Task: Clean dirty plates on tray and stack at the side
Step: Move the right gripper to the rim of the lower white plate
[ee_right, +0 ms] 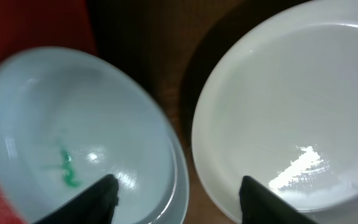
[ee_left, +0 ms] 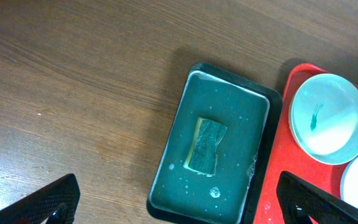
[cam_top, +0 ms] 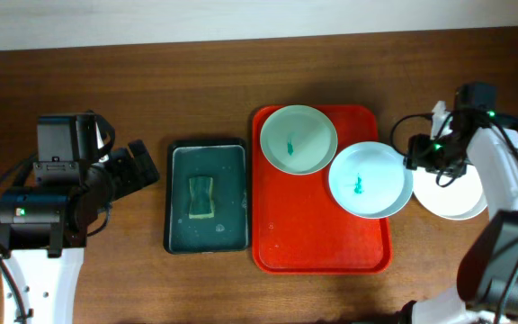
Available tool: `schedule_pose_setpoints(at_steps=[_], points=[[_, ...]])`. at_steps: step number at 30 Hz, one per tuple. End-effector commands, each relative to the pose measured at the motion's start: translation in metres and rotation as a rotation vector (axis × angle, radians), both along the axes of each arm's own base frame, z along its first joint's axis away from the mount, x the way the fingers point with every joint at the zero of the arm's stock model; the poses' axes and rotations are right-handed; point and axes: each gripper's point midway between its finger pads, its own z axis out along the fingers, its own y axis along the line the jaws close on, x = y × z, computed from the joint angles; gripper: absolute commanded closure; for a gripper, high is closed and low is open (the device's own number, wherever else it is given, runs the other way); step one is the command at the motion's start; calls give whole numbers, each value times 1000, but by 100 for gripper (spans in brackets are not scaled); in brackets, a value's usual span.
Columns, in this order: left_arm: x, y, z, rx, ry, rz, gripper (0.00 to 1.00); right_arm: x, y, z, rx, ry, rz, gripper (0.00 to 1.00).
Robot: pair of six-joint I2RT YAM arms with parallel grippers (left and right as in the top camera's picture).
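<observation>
Dark fingers (ee_right: 98,202) of my right gripper (ee_right: 176,194) stand well apart at the bottom of the wrist view, clasping nothing. One tip hangs over the near smeared plate (ee_right: 73,137), the other over the clean plate (ee_right: 278,99). The smeared plate overhangs the right edge of the red tray (cam_top: 317,243), and the clean one lies on the bare table (cam_top: 106,81) just right of that tray. The two rims sit just beside each other. A far smeared plate (cam_top: 298,139) sits at the tray's back left corner.

Left of the red tray, my left gripper (cam_top: 142,165) hovers with its fingers (ee_left: 42,205) spread wide and empty. Between it and the tray lies the green tray (cam_top: 180,225), wet, with the sponge (cam_top: 202,198) at its middle.

As I judge it, one plate is done and the overhanging one comes next. I would shift the right gripper toward the red tray, so that it closes on that plate's rim alone and leaves the clean plate undisturbed. I would keep the plate level while the left arm takes the sponge across its narrow waist. The wipe should cross the teal mark at the centre, with light pressure so the plate does not tip off the tray's raised edge.

No brand, label or writing can be read in any view.
</observation>
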Motion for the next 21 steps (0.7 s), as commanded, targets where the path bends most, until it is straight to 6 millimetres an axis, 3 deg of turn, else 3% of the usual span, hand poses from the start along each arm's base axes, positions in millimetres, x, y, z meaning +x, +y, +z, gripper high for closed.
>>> schedule_pose_setpoints(at_steps=[1, 8, 13, 15, 19, 21], points=[[1, 2, 5, 7, -15, -2, 1, -5, -5, -22, -25, 69, 19, 48], [1, 2, 5, 7, -16, -2, 1, -14, 5, -52, 33, 133, 23, 56], [1, 2, 5, 7, -15, -2, 1, -25, 8, -58, 54, 177, 9, 92], [1, 2, 5, 7, -16, -2, 0, -30, 11, -49, 74, 198, -39, 96], [1, 2, 5, 7, -16, -2, 1, -37, 20, -15, 74, 204, -26, 96], [1, 2, 5, 7, -16, -2, 1, -44, 35, 9, 81, 189, 1, 96]])
